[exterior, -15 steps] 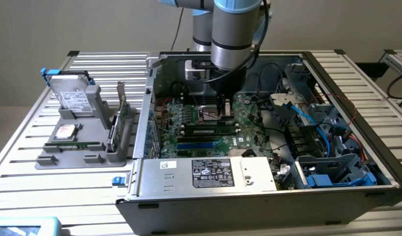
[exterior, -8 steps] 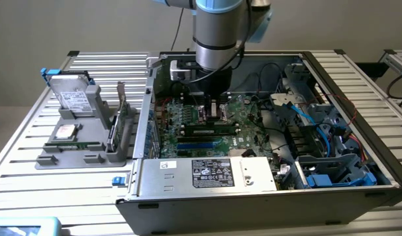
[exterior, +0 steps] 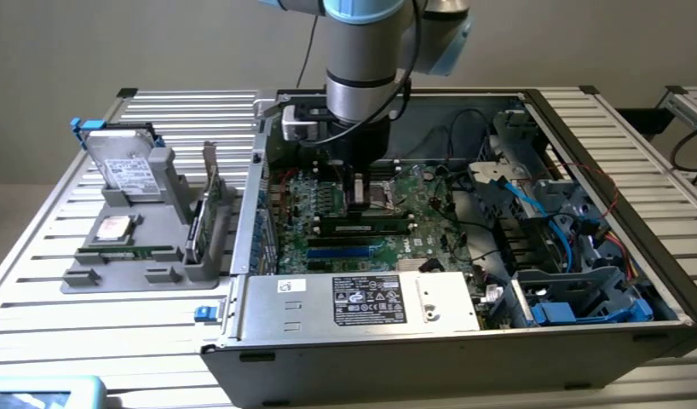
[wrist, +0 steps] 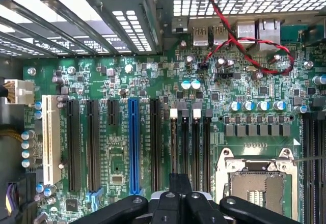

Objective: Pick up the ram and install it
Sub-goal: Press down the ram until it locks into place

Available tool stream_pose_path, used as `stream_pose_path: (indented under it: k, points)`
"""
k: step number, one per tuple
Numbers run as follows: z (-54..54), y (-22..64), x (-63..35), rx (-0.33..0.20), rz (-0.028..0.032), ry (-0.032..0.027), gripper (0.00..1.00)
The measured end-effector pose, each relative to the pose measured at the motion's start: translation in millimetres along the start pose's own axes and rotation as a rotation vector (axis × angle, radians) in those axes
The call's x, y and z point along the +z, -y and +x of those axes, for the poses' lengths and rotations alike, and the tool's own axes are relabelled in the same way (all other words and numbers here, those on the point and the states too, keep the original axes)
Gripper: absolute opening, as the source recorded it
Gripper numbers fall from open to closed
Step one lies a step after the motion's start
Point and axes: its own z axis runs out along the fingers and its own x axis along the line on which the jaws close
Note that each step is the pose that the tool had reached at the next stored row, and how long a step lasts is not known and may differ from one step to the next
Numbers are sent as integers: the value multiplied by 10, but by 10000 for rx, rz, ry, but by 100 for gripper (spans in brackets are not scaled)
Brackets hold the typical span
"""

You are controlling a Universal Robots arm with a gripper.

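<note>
Inside the open computer case [exterior: 576, 336], room above the motherboard [wrist: 117, 112] is bounded by the power supply [exterior: 360, 300] along the near edge. It is also bounded by the drive cage [exterior: 587, 298] with blue cables [exterior: 531, 204] toward the exterior view's right. The closed end effector [wrist: 174, 198] is held low over the memory slots, just beside the CPU socket [wrist: 257, 180]. A twisted red wire [wrist: 239, 43] is looped near the rear ports.

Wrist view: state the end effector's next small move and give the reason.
Probably raise the end effector straight up, out of the open grey metal computer case. It is shut above the green motherboard with no stick visible between its fingers, and a slim green ram stick with black chips already appears to sit in a motherboard slot.
</note>
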Motion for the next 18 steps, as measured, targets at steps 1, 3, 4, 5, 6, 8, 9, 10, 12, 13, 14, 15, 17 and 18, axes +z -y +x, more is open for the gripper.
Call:
stream_pose_path:
  k: [1,3,4,5,6,8,9,10,12,13,14,15,17,18]
  points:
    - [0,-5,3,-1,2,1,11]
    - [-2,-16,11,0,6,2,11]
    - [-3,-19,16,0,6,1,11]
    - [-7,-20,19,0,7,1,11]
    - [-12,-21,21,0,7,2,11]
    - [-14,-22,23,-1,7,3,11]
    - [-14,-24,23,-1,7,2,11]
    - [-14,-28,24,1,8,2,11]
    - [-15,-32,28,0,12,3,11]
    - [-14,-33,29,-1,13,2,11]
    - [-15,-34,33,-1,16,3,11]
    - [-15,-35,36,1,23,2,11]
    - [-15,-37,43,5,49,-1,11]
    - [-15,-37,48,6,71,1,11]
